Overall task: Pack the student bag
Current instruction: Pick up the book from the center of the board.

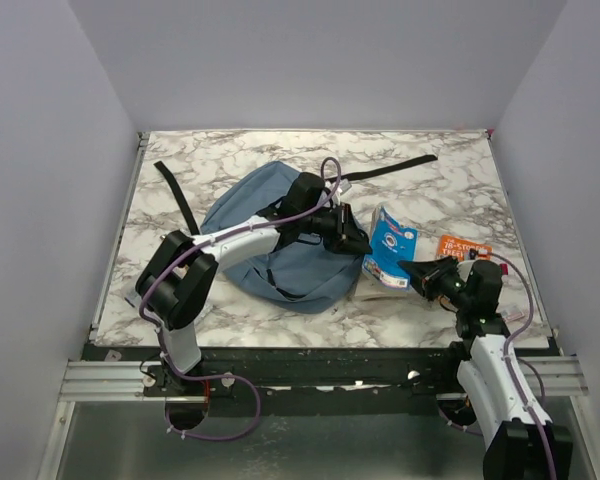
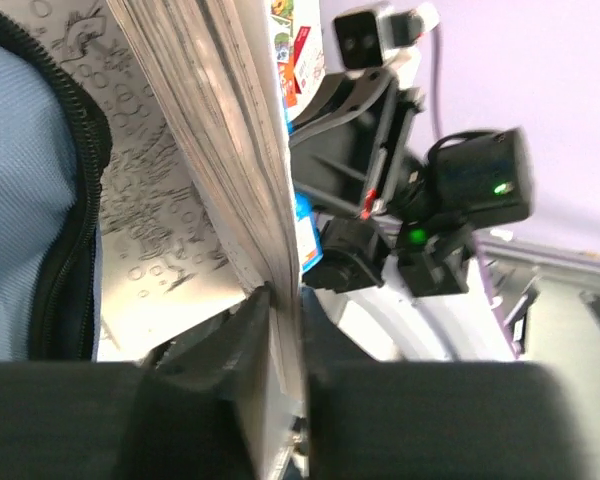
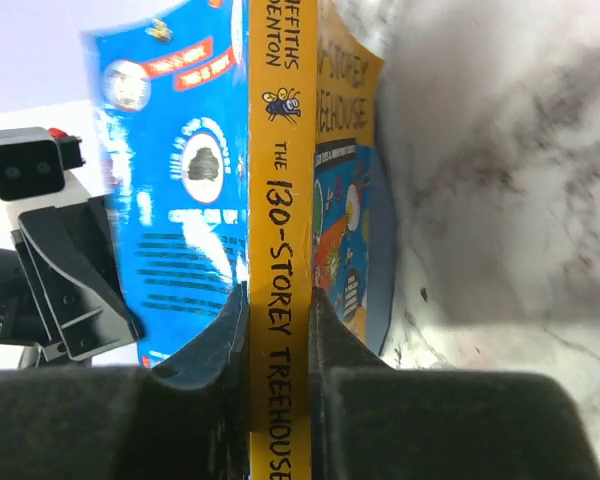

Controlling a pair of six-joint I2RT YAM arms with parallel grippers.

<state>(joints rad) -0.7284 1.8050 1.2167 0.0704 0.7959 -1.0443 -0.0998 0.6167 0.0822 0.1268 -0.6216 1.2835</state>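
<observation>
The student bag (image 1: 270, 225) lies at the table's centre left, dusty blue with a black zip; its fabric (image 2: 20, 200) fills the left edge of the left wrist view. Just right of it a blue-covered book (image 1: 392, 250) is held up between both grippers. My left gripper (image 1: 355, 240) reaches over the bag and is shut on the book's page edges (image 2: 230, 150), its fingertips (image 2: 280, 310) pinching them. My right gripper (image 1: 415, 268) is shut on the book's yellow spine (image 3: 280, 180), which runs between its jaws (image 3: 278, 300).
An orange book (image 1: 463, 248) lies flat on the marble table (image 1: 450, 190) beside the right arm. Black bag straps trail to the back left (image 1: 177, 195) and back right (image 1: 390, 167). Grey walls close in three sides.
</observation>
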